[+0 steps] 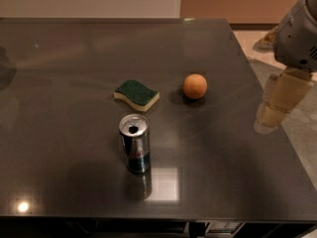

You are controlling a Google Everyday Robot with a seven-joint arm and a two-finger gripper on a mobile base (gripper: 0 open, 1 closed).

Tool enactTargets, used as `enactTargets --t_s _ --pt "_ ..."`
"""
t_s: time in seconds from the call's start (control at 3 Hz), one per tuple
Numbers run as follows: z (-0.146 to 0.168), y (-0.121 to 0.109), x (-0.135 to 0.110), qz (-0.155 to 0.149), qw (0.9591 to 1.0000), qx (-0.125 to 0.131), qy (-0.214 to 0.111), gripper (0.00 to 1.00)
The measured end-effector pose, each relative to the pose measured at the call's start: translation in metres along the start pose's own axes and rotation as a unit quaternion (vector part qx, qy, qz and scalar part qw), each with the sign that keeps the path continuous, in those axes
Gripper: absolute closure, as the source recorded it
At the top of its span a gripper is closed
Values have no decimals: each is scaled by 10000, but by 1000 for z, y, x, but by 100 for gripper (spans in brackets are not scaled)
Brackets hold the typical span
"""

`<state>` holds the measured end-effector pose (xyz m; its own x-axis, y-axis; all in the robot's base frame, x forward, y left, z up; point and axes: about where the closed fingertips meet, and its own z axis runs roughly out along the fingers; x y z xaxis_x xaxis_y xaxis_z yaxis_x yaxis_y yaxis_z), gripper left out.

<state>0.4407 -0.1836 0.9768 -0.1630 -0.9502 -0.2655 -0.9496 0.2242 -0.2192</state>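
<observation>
My gripper (272,116) hangs at the right edge of the dark table (74,58), above the table's right border, holding nothing that I can see. The thing nearest to it is an orange (194,86), lying on the table to the gripper's left and well apart from it. Further left lies a green sponge with a yellow underside (136,94). In front of the sponge stands an upright opened drink can (134,143), silver and blue.
The table's right edge runs just under the gripper, with pale floor (302,133) beyond it. A beige wall and a brown panel (237,1) lie behind the table's far edge. Ceiling light glints off the tabletop near the front.
</observation>
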Motion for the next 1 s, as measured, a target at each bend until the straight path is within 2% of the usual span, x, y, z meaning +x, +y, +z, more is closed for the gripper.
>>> enactTargets --t_s 0.33,1.0 --pt "11 10 -25 -178 9991 -222 -299 0" --pt "27 33 -65 -461 9945 -544 -772 0"
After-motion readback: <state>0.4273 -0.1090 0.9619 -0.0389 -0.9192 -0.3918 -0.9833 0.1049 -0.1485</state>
